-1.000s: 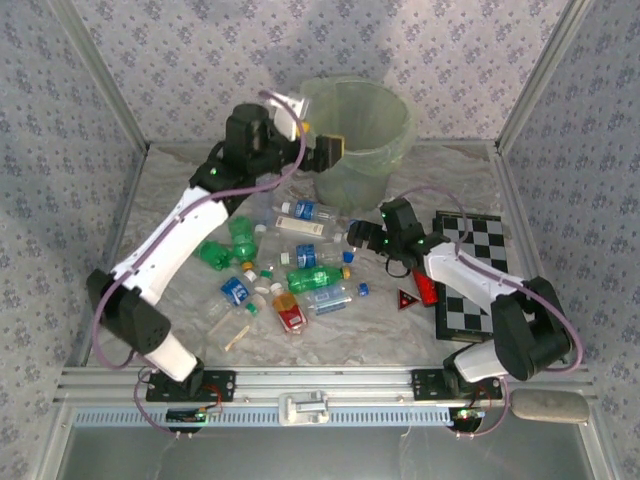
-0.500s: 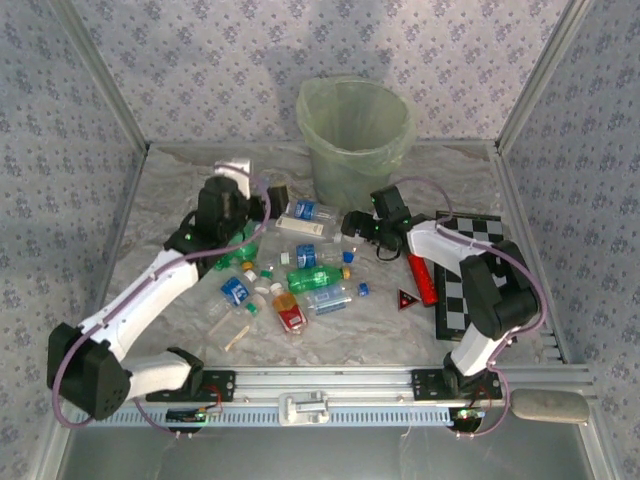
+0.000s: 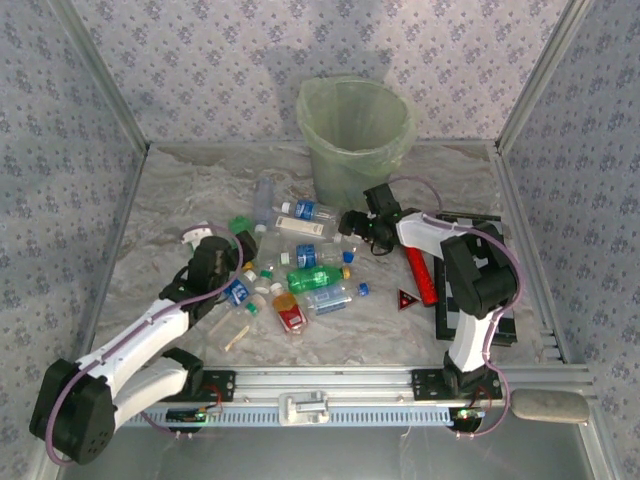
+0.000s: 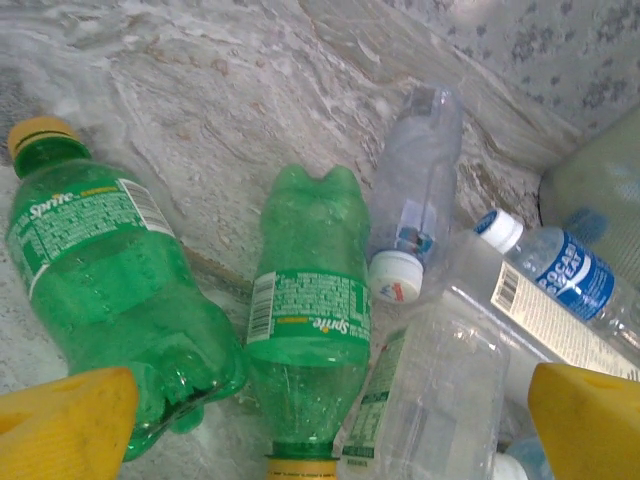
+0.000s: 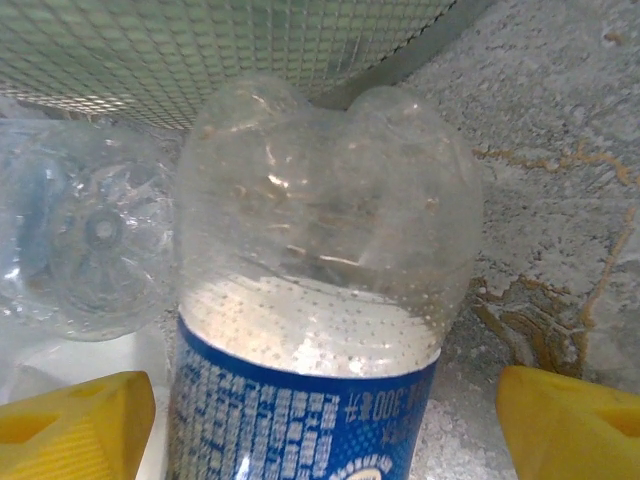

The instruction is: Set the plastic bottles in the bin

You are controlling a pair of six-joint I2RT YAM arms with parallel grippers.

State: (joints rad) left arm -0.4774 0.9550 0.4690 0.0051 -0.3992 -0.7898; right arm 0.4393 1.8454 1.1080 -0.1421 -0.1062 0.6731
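Several plastic bottles lie in a heap mid-table: a green one (image 3: 315,277), an orange-red one (image 3: 290,316) and a clear blue-labelled one (image 3: 308,211). The pale green bin (image 3: 356,130) stands behind them. My left gripper (image 3: 243,243) is open and low over the heap's left side. In the left wrist view its yellow fingertips (image 4: 65,415) flank a green Sprite bottle (image 4: 305,320) without touching it; a second green bottle (image 4: 95,270) lies to the left. My right gripper (image 3: 352,224) is open astride a clear blue-labelled bottle (image 5: 310,330), with gaps on both sides.
A red cylinder tube (image 3: 422,275) and a small red triangle (image 3: 406,298) lie right of the heap, beside a checkerboard (image 3: 472,300). The bin's wall (image 5: 200,50) rises just beyond the right gripper. Patterned walls close in the table on three sides.
My left arm has swung back from the bin and come down at the green bottles. The right gripper has slid toward the bin onto the clear bottle, its jaws narrowing.
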